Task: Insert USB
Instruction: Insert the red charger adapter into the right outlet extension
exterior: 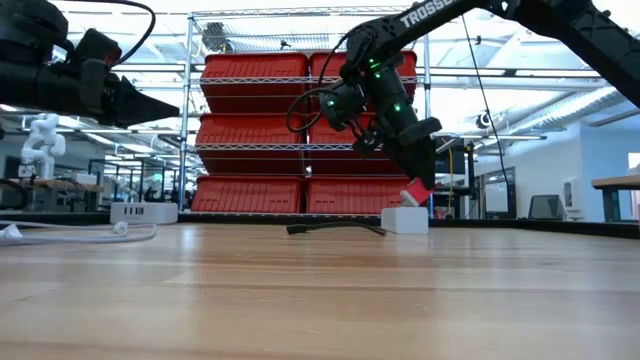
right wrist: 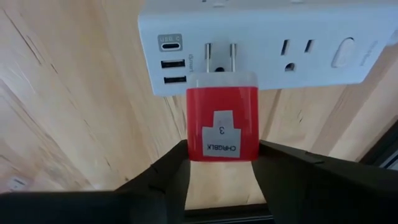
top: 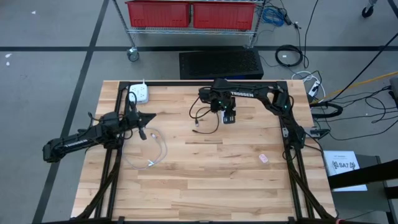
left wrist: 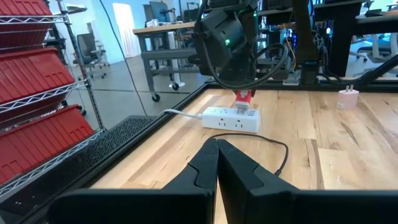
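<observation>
Right now the right gripper (right wrist: 222, 163) pinches a red charger (right wrist: 222, 118) between its 2 fingers, its 2 metal prongs partly seated in an outlet of the white power strip (right wrist: 298, 43), with bare metal showing between charger and strip. In my judgement the main risk is letting go too early: a half-seated charger could tilt or drop out, and a push that is off-line could bend the prongs or shove the light strip along the wooden table (top: 205, 174). The strip sits near the table's far edge, just beside the black frame rail, so little room lies behind it; open wood lies on the near side for backing away. A black cable (top: 202, 118) loops close by and could snag. The left gripper (left wrist: 217, 163) waits well apart, fingers pressed together, above a white cable (top: 155, 152).
</observation>
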Controlling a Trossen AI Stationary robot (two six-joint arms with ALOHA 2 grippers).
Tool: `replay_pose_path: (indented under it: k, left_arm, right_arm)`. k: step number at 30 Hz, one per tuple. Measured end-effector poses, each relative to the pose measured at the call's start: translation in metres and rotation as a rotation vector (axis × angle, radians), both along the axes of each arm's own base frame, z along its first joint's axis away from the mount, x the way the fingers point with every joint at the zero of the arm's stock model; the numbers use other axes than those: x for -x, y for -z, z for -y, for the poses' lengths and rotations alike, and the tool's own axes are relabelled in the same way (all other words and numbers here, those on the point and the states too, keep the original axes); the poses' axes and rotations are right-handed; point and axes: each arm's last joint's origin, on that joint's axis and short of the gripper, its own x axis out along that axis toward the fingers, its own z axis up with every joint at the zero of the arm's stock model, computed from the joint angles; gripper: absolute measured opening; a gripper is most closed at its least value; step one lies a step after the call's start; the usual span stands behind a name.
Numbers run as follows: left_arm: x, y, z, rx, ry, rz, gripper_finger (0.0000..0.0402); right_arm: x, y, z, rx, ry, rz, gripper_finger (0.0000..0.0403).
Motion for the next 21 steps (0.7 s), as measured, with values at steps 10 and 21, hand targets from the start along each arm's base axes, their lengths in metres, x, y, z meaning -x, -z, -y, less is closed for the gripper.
replay_pose_path:
  k: [10, 21]
  left_arm:
    - [0.000, 0.000, 0.000, 0.001, 0.000, 0.000, 0.0018]
    - [-0.003, 0.004, -0.001, 0.017, 0.000, -0.043, 0.0018]
  right_arm:
    - [0.000, -0.009, -0.001, 0.012, 0.001, 0.025, 0.0074]
    - [-0.011, -0.032, -0.004, -0.025, 0.020, 0.145, 0.0017]
